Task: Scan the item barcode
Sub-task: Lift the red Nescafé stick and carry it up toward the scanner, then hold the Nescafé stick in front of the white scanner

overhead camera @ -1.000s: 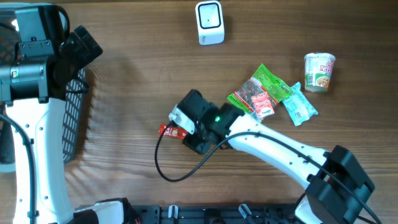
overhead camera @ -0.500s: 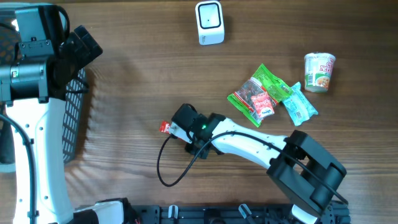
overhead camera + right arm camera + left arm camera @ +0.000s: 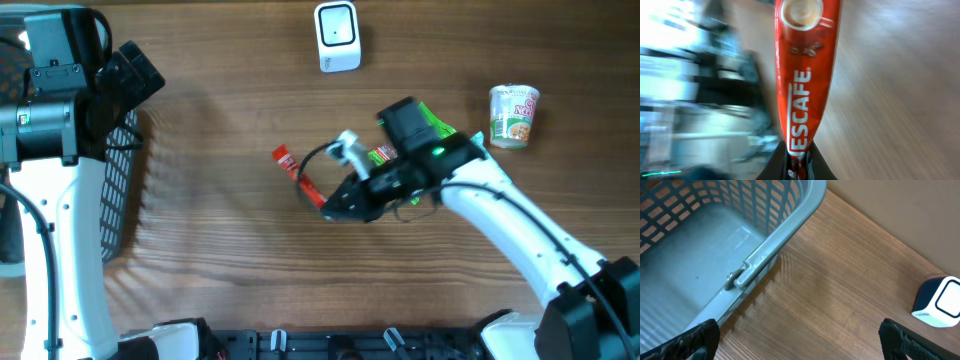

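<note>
The right gripper (image 3: 325,207) had closed down narrow on one end of the red coffee stick (image 3: 298,175). A second before, it was low over the stick with its jaws partly apart, nearer the front of the bench (image 3: 230,110). It had since swung right and toward the far side, carrying the stick with it. In the right wrist view the stick (image 3: 802,100) stood straight out from the gripper (image 3: 799,167), front face to the camera, with the background smeared by motion. The stick appeared to be clear of the bench, left of the snack packets (image 3: 432,128) and well short of the white scanner (image 3: 337,37) at the far edge.

So the pick looked done and the carry to the scanner under way. No barcode showed on the visible face, so the stick probably needed turning.

The left gripper (image 3: 797,330) hung wide, holding nothing, over the basket (image 3: 765,255) at the left.
</note>
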You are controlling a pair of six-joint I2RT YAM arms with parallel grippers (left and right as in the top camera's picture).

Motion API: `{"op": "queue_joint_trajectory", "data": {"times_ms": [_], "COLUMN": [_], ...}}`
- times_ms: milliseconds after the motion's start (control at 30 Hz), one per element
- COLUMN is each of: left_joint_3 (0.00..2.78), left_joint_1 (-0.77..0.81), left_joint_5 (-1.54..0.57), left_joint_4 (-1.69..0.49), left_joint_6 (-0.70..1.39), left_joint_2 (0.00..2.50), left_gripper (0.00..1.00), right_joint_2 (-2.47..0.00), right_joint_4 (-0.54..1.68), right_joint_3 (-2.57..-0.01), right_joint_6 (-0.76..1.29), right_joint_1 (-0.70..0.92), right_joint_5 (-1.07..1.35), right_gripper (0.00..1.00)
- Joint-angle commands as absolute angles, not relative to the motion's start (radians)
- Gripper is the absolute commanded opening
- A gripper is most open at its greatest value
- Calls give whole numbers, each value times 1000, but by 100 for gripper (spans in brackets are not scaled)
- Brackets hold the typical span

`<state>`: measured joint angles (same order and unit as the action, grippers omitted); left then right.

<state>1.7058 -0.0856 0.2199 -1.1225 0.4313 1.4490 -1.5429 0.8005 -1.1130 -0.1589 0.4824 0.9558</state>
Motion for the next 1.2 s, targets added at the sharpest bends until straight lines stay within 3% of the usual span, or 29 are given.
{"op": "queue_joint_trajectory", "data": {"times_ms": [0,100,233,300,433,467,733,800,967,1033,1100,1167], "left_joint_3": [1716,1716,1716,1716,1716,1716,1716,1716,1716,1716,1716,1716], "left_joint_1": [-90,-90,-90,-90,-90,-90,-90,-90,-90,-90,-90,-90], "left_joint_5": [229,229,229,229,229,229,229,229,229,229,229,229], "left_joint_4": [-1123,-1122,-1122,-1122,-1122,-1122,-1122,-1122,-1122,-1122,-1122,-1122], "left_joint_6": [423,423,423,423,423,423,423,423,423,423,423,423], "left_joint_2": [1446,1446,1446,1446,1446,1446,1446,1446,1446,1446,1446,1446], "left_gripper": [100,100,100,100,100,100,100,100,100,100,100,100], "right_joint_2": [-1556,-1556,-1544,-1491,-1222,-1169,-942,-948,-1132,-1225,-1306,-1348], "right_joint_4": [823,805,552,341,-326,-400,-525,-498,-108,179,454,490], "right_joint_3": [-1105,-1105,-1109,-1109,-1109,-1109,-1109,-1103,-1098,-1098,-1098,-1100], "right_joint_6": [-210,-211,87,295,900,957,968,953,601,374,184,224], "right_joint_1": [363,329,326,297,192,167,135,135,136,147,214,317], "right_joint_5": [1418,1626,1624,1623,1605,1594,1621,1621,1582,1356,875,498], "right_gripper": [4,4,4,4,4,4,4,4,4,4,4,4]}}
